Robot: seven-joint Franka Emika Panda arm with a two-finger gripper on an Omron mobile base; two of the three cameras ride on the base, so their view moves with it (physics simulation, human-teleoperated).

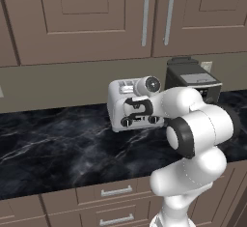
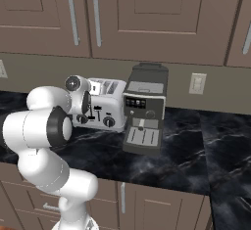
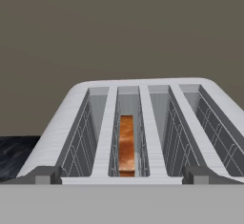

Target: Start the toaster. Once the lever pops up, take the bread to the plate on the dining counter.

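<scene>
The silver-white toaster [image 1: 117,106] stands at the back of the black marble kitchen counter [image 1: 58,146], with its two black knobs facing me. My gripper [image 3: 122,177] hovers at the toaster's front top edge and is open, its two fingertips [image 3: 45,175] wide apart with nothing between them. The hand view looks along the toaster [image 3: 143,123] and its several slots. The bread [image 3: 126,144] sits low in the second slot from the left, showing its orange-brown crust. In the right base view my hand covers the left front of the toaster [image 2: 109,107]. The plate and the dining counter are out of view.
A tall black coffee machine [image 2: 144,111] stands close against the toaster's right side. Brown wall cabinets [image 1: 96,13] hang above. A wall outlet [image 2: 197,83] sits right of the machine. Brown drawers [image 1: 116,192] run below the counter edge. My arm's elbow [image 1: 193,129] bulks in front.
</scene>
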